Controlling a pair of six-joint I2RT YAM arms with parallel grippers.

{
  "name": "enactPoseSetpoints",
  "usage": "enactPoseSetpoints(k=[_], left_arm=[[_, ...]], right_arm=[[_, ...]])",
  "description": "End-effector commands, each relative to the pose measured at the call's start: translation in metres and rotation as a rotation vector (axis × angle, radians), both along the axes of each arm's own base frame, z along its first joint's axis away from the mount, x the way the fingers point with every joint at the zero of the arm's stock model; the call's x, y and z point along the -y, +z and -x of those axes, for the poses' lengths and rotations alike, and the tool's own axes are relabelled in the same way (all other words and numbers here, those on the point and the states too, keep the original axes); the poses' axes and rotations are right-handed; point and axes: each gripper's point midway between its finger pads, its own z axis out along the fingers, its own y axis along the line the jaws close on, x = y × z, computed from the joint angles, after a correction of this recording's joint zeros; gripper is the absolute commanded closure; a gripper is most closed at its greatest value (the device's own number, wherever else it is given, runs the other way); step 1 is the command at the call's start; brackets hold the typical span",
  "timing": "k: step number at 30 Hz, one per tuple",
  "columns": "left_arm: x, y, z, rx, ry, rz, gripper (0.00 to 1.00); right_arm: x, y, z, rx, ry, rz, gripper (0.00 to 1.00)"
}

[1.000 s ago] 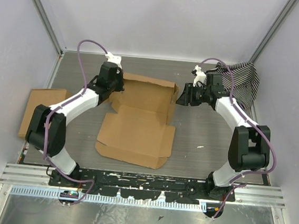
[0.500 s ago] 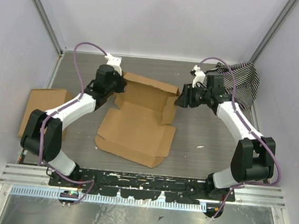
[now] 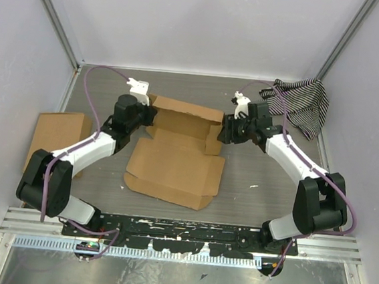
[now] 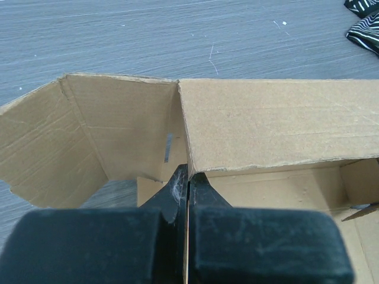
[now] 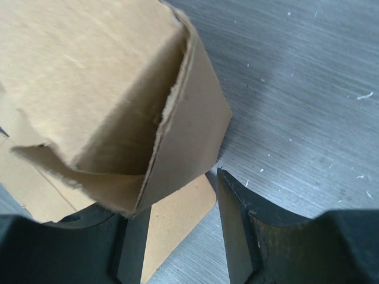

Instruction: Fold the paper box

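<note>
The paper box (image 3: 173, 171) lies mid-table, its big front panel flat and its back wall (image 3: 187, 111) and side flaps raised. My left gripper (image 3: 149, 115) is at the box's left back corner. In the left wrist view it (image 4: 188, 180) is shut on a thin cardboard edge where a side flap (image 4: 89, 136) meets the back wall (image 4: 278, 121). My right gripper (image 3: 222, 132) is at the right back corner, open. In the right wrist view it (image 5: 177, 231) straddles the folded corner (image 5: 177, 136), with a rounded tab (image 5: 177, 219) lying on the table between the fingers.
A narrower oblong cardboard piece (image 3: 54, 139) lies flat at the left wall. A black-and-white striped cloth (image 3: 300, 104) is bunched in the back right corner; its edge (image 4: 364, 21) shows in the left wrist view. Enclosure walls stand close on three sides.
My right gripper has moved only slightly at the box's right corner. My left arm has drawn nearer with its flap, and the back wall stands steeper. The box has shifted slightly.
</note>
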Motion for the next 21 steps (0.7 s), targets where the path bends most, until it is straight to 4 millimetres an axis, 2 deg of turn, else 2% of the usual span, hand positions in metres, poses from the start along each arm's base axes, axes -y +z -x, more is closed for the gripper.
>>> enactPoseSetpoints(k=[1, 8, 16, 21], left_arm=[[-0.005, 0.016, 0.001, 0.119, 0.028, 0.04, 1.0], [-0.01, -0.003, 0.01, 0.092, 0.038, 0.026, 1.0], [-0.002, -0.003, 0.007, 0.076, 0.013, 0.028, 1.0], [0.004, -0.001, 0.005, 0.074, 0.0, 0.026, 1.0]], right_arm=[[-0.001, 0.018, -0.014, 0.128, -0.091, 0.004, 0.48], [-0.01, 0.013, -0.016, 0.153, -0.097, -0.018, 0.48], [-0.017, 0.025, -0.029, 0.215, -0.106, -0.033, 0.48], [-0.021, 0.024, -0.038, 0.227, -0.114, -0.028, 0.48]])
